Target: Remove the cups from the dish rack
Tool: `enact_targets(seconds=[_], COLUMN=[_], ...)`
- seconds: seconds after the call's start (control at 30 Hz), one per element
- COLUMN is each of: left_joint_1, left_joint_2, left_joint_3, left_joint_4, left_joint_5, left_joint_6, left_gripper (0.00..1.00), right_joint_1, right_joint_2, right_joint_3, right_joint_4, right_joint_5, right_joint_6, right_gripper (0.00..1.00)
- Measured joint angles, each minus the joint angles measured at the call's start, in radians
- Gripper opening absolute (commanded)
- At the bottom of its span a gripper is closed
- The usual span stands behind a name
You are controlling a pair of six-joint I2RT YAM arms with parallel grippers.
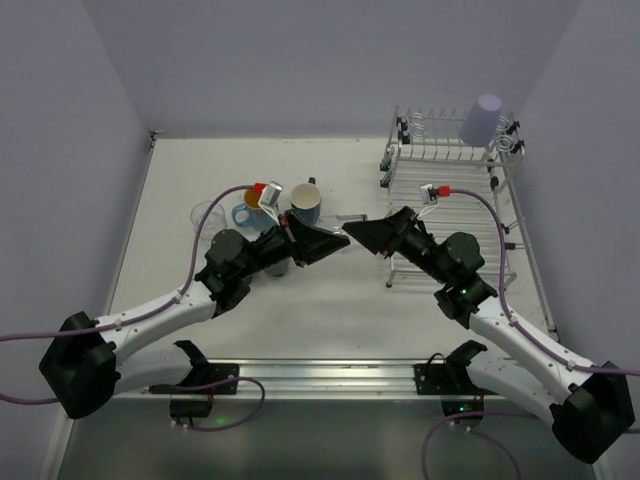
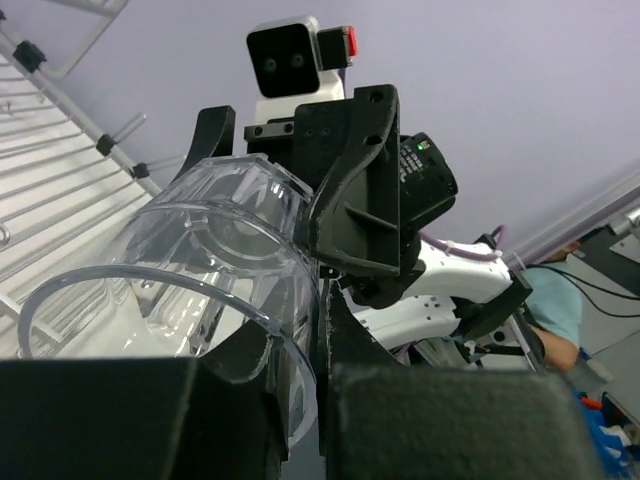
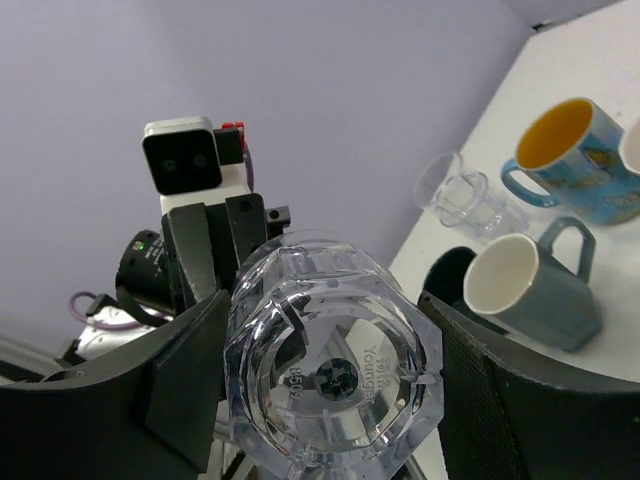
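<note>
clear glass (image 3: 335, 375): in the air between the 2 arms, above the table (image 1: 330, 320) and just left of the dish rack (image 1: 450, 170); it lies on its side, thick faceted base toward the right wrist camera, open rim toward the left one.
right gripper (image 1: 358, 232): opening around the base end, 1 finger on each side of the glass.
left gripper (image 2: 320, 395): fingers nearly together at the rim with the thin wall pinched between them, seemingly 1 inside and 1 outside.
weight: judged light; thin wall, most of the mass in the base.
stiffness: rigid, no give under the pads, so a harder squeeze adds stress and not grip.
slip: smooth and glossy, likely to slide or turn in a pinch; the facets at the base offer better purchase than the round wall.
fragility: glass or hard plastic, cannot tell which; the rim looks the weakest part and would chip first.
where to hold: across the faceted base is the safer grip; the rim pinch works but leaves the heavy base hanging as a lever, so carry it rim up and set it down softly.
risk: if 1 gripper lets go before the other is firm, the glass drops to the table.
out of the rack: blue mug (image 3: 575, 165) with orange inside, teal mug (image 3: 535, 290) with white inside, and a second clear glass (image 3: 455, 195), near each other on the table's left part.
in the rack: lavender tumbler (image 1: 483, 118), perched at the far right corner.
</note>
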Motion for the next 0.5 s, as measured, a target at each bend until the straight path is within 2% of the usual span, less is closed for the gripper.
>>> enact_targets(seconds=[0.03, 0.1, 0.17, 0.3, 0.5], left_joint_1=[-0.005, -0.014, -0.013, -0.009, -0.008], left_joint_2=[-0.016, -0.052, -0.083, -0.1, 0.071], left_joint_3=[0.013, 0.032, 0.049, 0.16, 0.447], left_joint_4=[-0.021, -0.096, -0.19, -0.507, -0.916], left_joint_5=[-0.003, -0.02, -0.063, -0.166, -0.307], left_joint_6=[0.01, 0.072, 0.142, 0.305, 0.507], left_gripper=[0.0, 0.0, 0.0, 0.0, 0.0], right_joint_1=[0.005, 0.013, 0.017, 0.016, 0.011], right_joint_2=[-0.006, -0.026, -0.047, -0.113, -0.237], right_joint_3=[0.0, 0.002, 0.002, 0.033, 0.15], right_joint_4=[0.018, 0.001, -0.066, -0.282, -0.541], right_joint_5=[0.002, 0.014, 0.042, 0.174, 0.355], right_joint_6=[0.004, -0.015, -0.047, -0.153, -0.33], right_gripper=[0.87, 0.99, 0.99, 0.99, 0.99])
